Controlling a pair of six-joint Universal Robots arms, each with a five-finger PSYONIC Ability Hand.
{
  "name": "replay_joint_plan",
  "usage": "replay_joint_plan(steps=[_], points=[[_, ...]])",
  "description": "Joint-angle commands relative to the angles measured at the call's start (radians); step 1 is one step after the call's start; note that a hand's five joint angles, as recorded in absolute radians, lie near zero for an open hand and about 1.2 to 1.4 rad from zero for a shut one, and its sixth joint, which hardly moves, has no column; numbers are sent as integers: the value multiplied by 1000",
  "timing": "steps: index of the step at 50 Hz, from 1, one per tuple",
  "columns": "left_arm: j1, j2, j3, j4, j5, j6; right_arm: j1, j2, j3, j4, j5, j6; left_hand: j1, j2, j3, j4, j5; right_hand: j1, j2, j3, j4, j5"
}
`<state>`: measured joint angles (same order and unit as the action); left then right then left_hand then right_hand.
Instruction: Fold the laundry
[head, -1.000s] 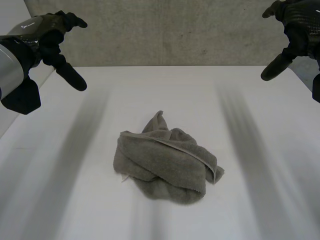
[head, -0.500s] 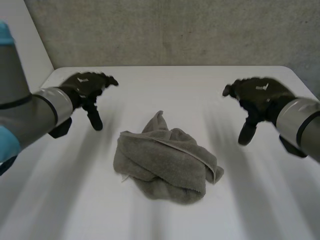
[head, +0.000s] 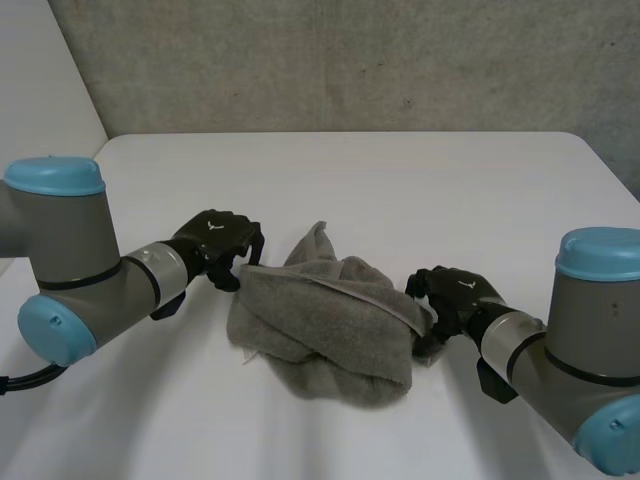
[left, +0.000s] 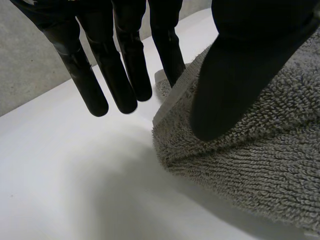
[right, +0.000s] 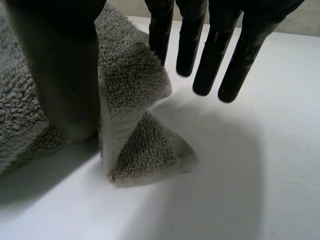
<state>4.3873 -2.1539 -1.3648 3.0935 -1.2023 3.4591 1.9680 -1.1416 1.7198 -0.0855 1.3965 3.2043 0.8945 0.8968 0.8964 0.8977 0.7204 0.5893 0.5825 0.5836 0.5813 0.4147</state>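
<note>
Grey towel; white table; black left robot hand; black right robot hand.

The left robot hand has come down from up high to the towel's left edge. The right robot hand has come down to its right corner. Both thumbs now touch it.

- Left hand: fingers straight, tips over white table, just beside hemmed edge of grey terry towel.
- Thumb over towel's top, near that edge.
</note>
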Motion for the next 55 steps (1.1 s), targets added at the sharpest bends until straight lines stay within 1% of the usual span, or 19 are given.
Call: replay_joint_plan(steps=[1,2,10,12,13,14,15,17,18,20,24,29,30,34,43,52,53,54,55], points=[[-11,9,3,-1,-3,-6,12,25,-59,-48,4,54,376,374,374,373,376,693,700,699,701,693],[-14,14,4,-1,-3,-6,12,14,-78,-60,4,61,500,498,499,497,500,806,813,811,814,806],[-26,98,133,103,-57,-49,2,-132,-310,-142,7,9,502,499,500,499,501,807,814,813,815,807],[-26,172,221,161,-149,-142,-1,-173,-417,-242,13,-46,502,499,500,499,501,807,814,813,815,807],[-26,172,222,162,-149,-143,-1,-173,-417,-243,13,-46,502,499,500,499,501,807,814,813,815,807],[-25,212,266,192,-207,-208,-1,-197,-452,-320,18,-76,502,499,500,499,501,807,814,813,815,807],[-25,212,266,192,-207,-209,-1,-198,-453,-321,18,-77,502,499,500,499,501,807,814,813,815,807],[-20,282,326,241,-313,-349,2,-251,-471,-475,10,-138,502,499,500,499,501,807,814,813,815,807],[-20,282,326,241,-313,-350,2,-251,-471,-476,10,-138,502,499,500,499,501,807,814,813,815,807],[-19,340,326,275,-377,-440,9,-277,-471,-527,12,-188,502,499,500,499,501,807,814,813,815,807],[-20,379,274,281,-385,-485,12,-271,-467,-436,12,-235,502,499,500,499,501,807,814,813,815,807],[-23,414,3,284,-376,-480,15,-209,-438,-116,2,-325,502,499,500,499,501,807,814,813,815,807],[-23,414,3,284,-376,-480,15,-208,-437,-116,2,-325,502,499,500,499,501,807,814,813,815,807],[-25,410,-234,290,-333,-468,40,-144,-367,36,-1,-408,502,499,500,499,501,807,814,813,815,807],[-26,326,-563,290,-313,-328,38,-44,-148,85,1,-576,502,499,500,499,501,807,814,813,815,807],[-34,336,-648,269,-309,-296,34,-64,-11,104,15,-730,502,499,500,499,501,807,814,813,815,807],[-38,356,-652,263,-307,-295,34,-84,10,104,13,-741,403,401,401,400,403,807,814,813,815,807],[-46,394,-654,258,-306,-294,32,-107,32,102,4,-742,196,194,194,193,196,807,814,813,815,807],[-46,394,-654,258,-306,-294,32,-107,32,102,4,-742,194,192,192,191,194,807,814,813,815,807]])
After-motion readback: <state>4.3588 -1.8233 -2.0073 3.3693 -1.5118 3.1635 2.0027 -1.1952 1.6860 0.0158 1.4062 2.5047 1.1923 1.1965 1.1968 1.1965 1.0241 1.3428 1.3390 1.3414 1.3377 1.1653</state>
